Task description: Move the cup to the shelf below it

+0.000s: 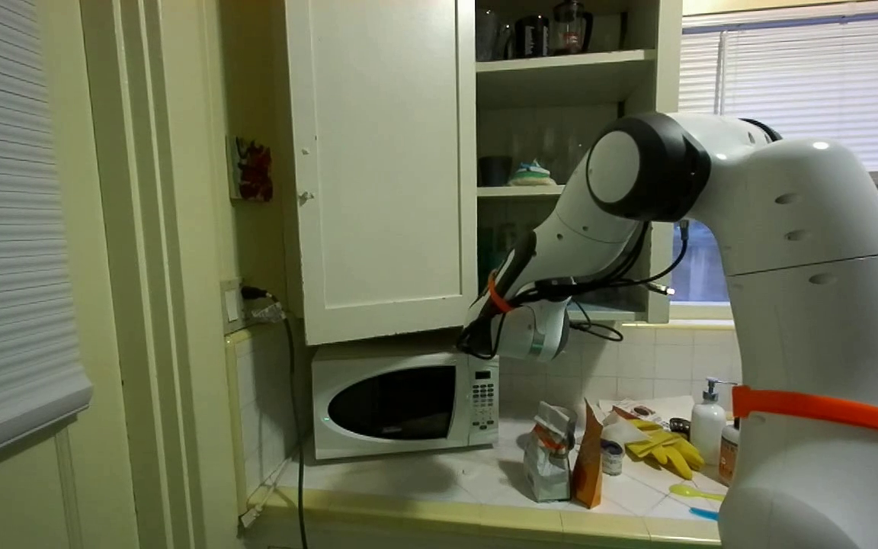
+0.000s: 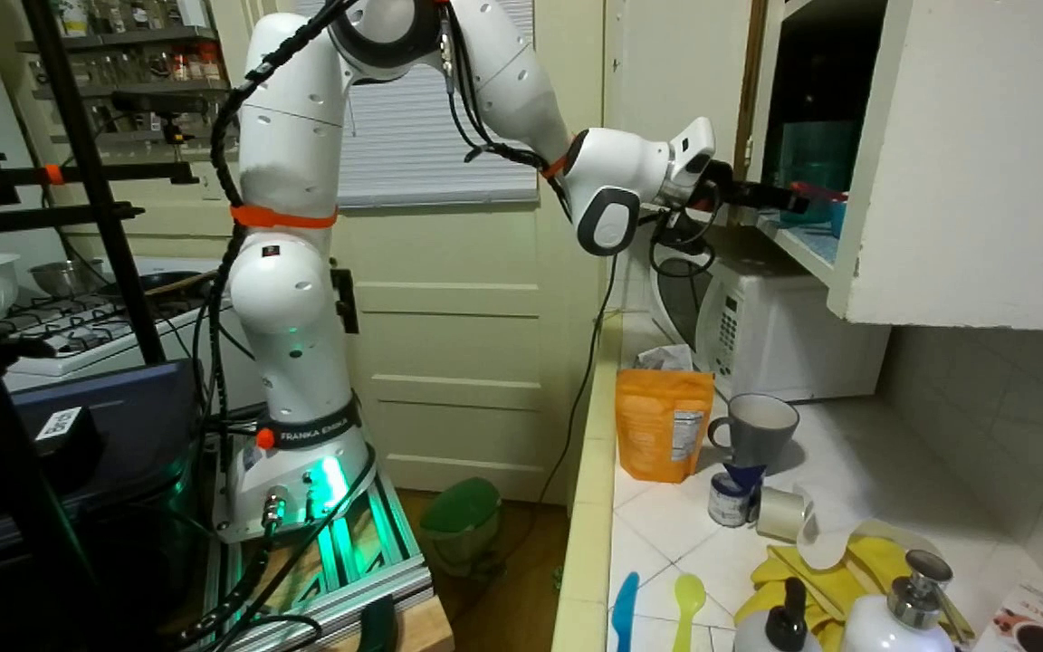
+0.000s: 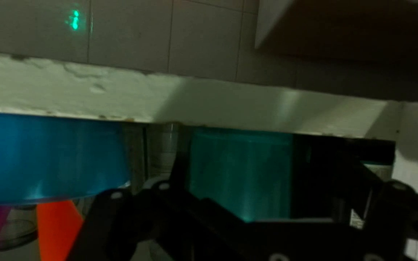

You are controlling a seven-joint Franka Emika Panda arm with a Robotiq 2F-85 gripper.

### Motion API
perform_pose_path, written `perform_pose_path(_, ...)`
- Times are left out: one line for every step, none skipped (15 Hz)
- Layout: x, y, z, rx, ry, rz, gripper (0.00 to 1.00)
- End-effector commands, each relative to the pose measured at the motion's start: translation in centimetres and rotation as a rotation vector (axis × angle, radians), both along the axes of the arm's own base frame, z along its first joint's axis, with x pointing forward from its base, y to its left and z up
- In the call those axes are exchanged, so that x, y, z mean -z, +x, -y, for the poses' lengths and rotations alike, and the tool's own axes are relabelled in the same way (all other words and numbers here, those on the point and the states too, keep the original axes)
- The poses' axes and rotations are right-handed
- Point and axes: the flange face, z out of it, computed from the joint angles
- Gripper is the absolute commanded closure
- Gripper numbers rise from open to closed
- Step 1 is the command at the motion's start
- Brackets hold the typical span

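In the wrist view, which stands upside down, a teal cup (image 3: pixel 241 174) shows between the black fingers of my gripper (image 3: pixel 261 163). The fingers are spread wider than the cup; a dark gap shows on its right side. The cup's base is against the front edge of the lowest shelf (image 3: pixel 212 103). In an exterior view the gripper (image 2: pixel 791 196) reaches into the cupboard just above the lowest shelf (image 2: pixel 798 243), with a teal cup (image 2: pixel 818 149) behind the fingers. In an exterior view the shelf (image 1: pixel 610 313) shows, but the arm and cupboard door hide the gripper.
A blue container (image 3: pixel 49 159) stands beside the cup, with orange (image 3: pixel 58 228) and purple pieces near it. The open cupboard door (image 1: pixel 382 160) hangs beside the arm. Higher boards (image 1: pixel 565 61) hold glasses. A microwave (image 1: pixel 405 404) stands below the cupboard. A grey mug (image 2: pixel 757 430) stands on the counter.
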Motion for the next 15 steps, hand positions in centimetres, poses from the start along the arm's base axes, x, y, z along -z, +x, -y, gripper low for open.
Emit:
perform_pose_path(-0.2, -2.6, -2.7, -0.021, 0.008, -0.025, 0.0)
perform_pose_path(-0.1, -3.4, -2.8, 0.001, 0.001, -0.021, 0.0)
perform_pose_path(0.0, -4.3, -2.9, 0.043, -0.018, -0.016, 0.0)
perform_pose_path(0.0, -5.3, -3.5, 0.07, -0.029, -0.013, 0.0)
perform_pose_path(0.0, -6.1, -4.6, 0.08, -0.029, -0.01, 0.0)
perform_pose_path(0.2, -7.0, -5.8, 0.084, -0.026, -0.024, 0.0)
perform_pose_path(0.3, -7.9, -6.7, 0.092, -0.021, -0.04, 0.0)
perform_pose_path(0.4, -9.1, -7.3, 0.115, -0.013, -0.06, 0.0)
perform_pose_path(0.4, -10.4, -7.6, 0.141, 0.012, -0.071, 0.0)
perform_pose_path(0.1, -12.1, -7.9, 0.147, 0.043, -0.082, 0.0)
perform_pose_path(0.0, -13.3, -8.3, 0.127, 0.074, -0.101, 0.0)
perform_pose_path(-0.4, -14.5, -8.7, 0.113, 0.085, -0.108, 0.0)
perform_pose_path(-0.9, -15.3, -9.4, 0.051, 0.086, -0.105, 0.0)
perform_pose_path(-1.5, -15.6, -10.3, -0.02, 0.093, -0.098, 0.0)
perform_pose_path(-0.3, -12.9, -9.2, 0.079, 0.089, -0.076, 0.0)
